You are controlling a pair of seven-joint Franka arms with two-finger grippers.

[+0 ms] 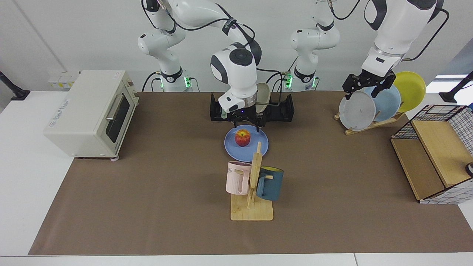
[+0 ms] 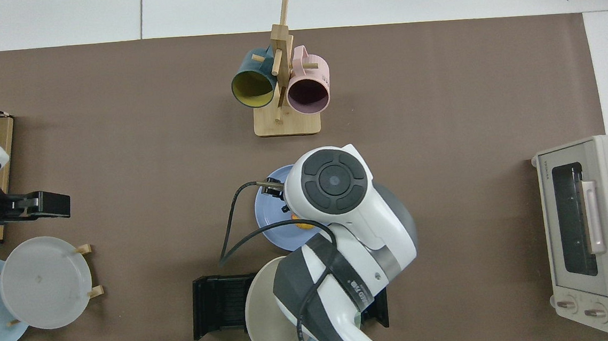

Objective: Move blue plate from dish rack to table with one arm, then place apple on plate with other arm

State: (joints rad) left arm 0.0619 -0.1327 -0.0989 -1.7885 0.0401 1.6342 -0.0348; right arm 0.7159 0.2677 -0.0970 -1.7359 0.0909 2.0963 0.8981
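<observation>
Apple (image 1: 242,137) on plate (image 1: 258,138), plate on mat in front of dish rack (image 1: 284,108); mug tree (image 1: 252,192) nearer the camera; toaster oven (image 1: 90,112) at view's left; plate stand (image 1: 373,123) at view's right

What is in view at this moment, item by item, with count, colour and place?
apple: 1, red-yellow, on blue plate
blue plate: 1, periwinkle, flat on mat
dish rack: 1, black, behind plate, holds a beige plate
mug tree: 1, wooden, pink and dark blue mugs
plate stand: 1, wooden, grey, pale blue, yellow plates
toaster oven: 1, cream
wire basket: 1, black
right hand: open, above apple
left hand: open, waiting at plate stand
</observation>
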